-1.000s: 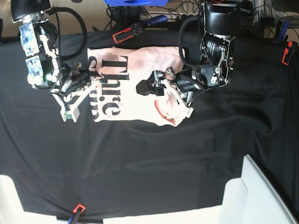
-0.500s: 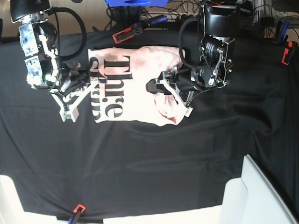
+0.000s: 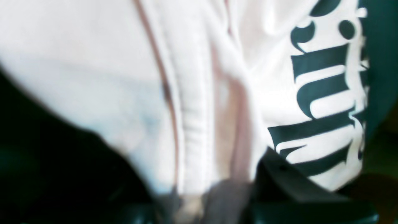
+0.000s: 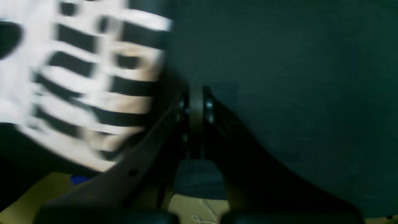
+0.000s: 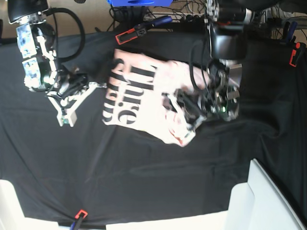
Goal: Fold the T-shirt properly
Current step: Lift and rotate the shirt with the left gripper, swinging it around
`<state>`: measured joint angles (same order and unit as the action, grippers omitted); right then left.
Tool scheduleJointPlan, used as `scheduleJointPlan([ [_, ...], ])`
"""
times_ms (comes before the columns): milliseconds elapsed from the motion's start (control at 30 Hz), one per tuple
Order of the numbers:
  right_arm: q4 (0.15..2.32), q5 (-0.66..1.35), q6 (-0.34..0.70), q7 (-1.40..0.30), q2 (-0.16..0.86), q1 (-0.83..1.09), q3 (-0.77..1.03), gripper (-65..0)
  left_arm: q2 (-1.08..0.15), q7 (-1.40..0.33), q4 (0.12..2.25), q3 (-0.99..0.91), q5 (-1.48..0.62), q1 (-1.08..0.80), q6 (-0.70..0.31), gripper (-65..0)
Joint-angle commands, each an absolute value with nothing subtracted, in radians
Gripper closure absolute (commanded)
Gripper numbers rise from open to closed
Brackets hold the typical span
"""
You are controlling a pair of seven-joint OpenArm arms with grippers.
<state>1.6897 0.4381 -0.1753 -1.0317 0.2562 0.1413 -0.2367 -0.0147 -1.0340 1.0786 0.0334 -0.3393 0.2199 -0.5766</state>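
From the base view, the T-shirt (image 5: pixel 144 98) lies on the black table cloth (image 5: pixel 144 172), letters up. The left gripper (image 5: pixel 184 112) pinches its right edge. The right gripper (image 5: pixel 67 108) sits just left of the shirt, not touching it.

The left wrist view (very blurry) shows pink cloth bunched up, probably between the jaws.

In the right wrist view the jaws are pressed together, empty.

We are in a robotics lab or workshop. The tabletop (image 5: pixel 144 177) is draped in a black cloth (image 5: pixel 120 163) held by orange-handled clamps (image 5: pixel 128 35), with a tangle of cables (image 5: pixel 187 9) and a blue box (image 5: pixel 134 2) along the far edge. Two robot arms (image 5: pixel 36 52) stand over it.
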Motion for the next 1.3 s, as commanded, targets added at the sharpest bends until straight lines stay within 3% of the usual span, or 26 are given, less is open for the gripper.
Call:
scheduleJointPlan([
  [0,1.707,0.447,-0.173,-1.013,0.260,0.130,-0.232,0.0,-0.021,-1.029,1.098,0.031,-0.346,0.275,-0.572,0.0],
  [133,1.704,0.447,-0.173,-1.013,0.285,0.130,-0.231,0.0,-0.021,-1.055,1.089,0.068,-0.282,0.381,-0.572,0.0],
  [433,1.704,0.447,-0.173,-1.013,0.286,0.127,-0.231,0.0,0.010,-1.047,0.995,0.483,-0.110,0.545,-0.573,0.0],
  [900,1.702,0.447,-0.173,-1.013,0.286,0.125,-0.231,0.0,0.131,-0.696,0.731,0.495,0.341,0.581,-0.572,0.0],
  [1267,1.702,0.446,-0.173,-1.013,0.286,0.125,-0.231,0.0,0.156,-0.470,0.717,0.496,0.392,0.631,-0.572,0.0],
])
